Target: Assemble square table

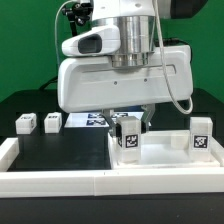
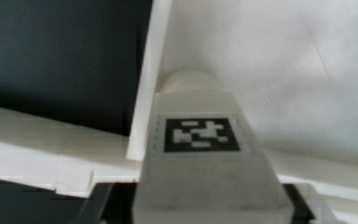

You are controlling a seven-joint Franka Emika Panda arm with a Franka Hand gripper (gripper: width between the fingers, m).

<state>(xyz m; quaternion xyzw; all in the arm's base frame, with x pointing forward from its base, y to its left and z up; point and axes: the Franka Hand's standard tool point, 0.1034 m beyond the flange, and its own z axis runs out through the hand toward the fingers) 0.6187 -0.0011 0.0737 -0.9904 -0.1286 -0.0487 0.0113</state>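
Currently, the gripper [image 1: 130,124] [image 2: 202,196] is being held low over the side of the tabletop [image 1: 165,162] [image 2: 291,60] that faces the exterior view's left. The tabletop is lying on the dark table [image 1: 60,150], toward the exterior view's right and just behind the white bar [image 1: 60,181]. An upright leg [image 1: 128,140] [image 2: 201,120] is being clasped between the two fingers [image 2: 115,198], with no gap showing on either side in the wrist view. Its tag is being presented to both cameras. Whether its lower end is touching the tabletop cannot be told. A tagged block [image 1: 200,135] is standing at the tabletop's opposite side. The first loose leg [image 1: 25,123] and the second loose leg [image 1: 52,122] are sitting side by side, well apart from the tabletop, toward the exterior view's left. The marker board [image 1: 92,120] is lying behind the gripper.
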